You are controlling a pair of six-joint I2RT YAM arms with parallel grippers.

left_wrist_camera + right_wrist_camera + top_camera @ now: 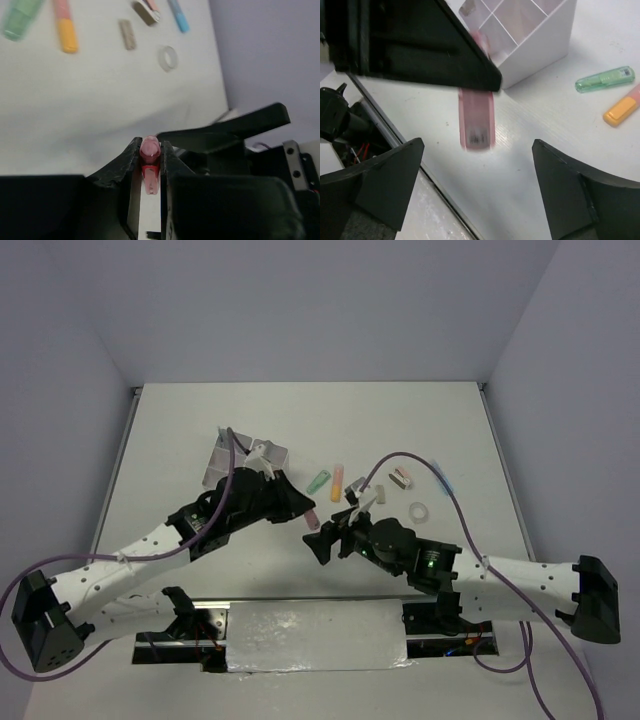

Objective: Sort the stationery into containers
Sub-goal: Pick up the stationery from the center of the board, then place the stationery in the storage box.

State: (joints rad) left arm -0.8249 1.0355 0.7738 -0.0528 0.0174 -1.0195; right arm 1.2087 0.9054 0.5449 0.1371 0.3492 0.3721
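The pink marker (476, 120) is blurred where it sticks out below the left gripper (150, 149), its upper end hidden behind that gripper, while beyond it the divided box (530, 35) is cut off at the top edge and, further ahead, the orange-yellow marker (20, 17) runs off-frame.

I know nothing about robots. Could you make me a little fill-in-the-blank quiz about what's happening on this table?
The left gripper is shut on a ____ marker.
The right gripper is ____ and holds nothing.
The white box is divided into ____ compartments.
The marker lying beside the orange-yellow marker is ____ in colour.
Missing words: pink; open; four; green.
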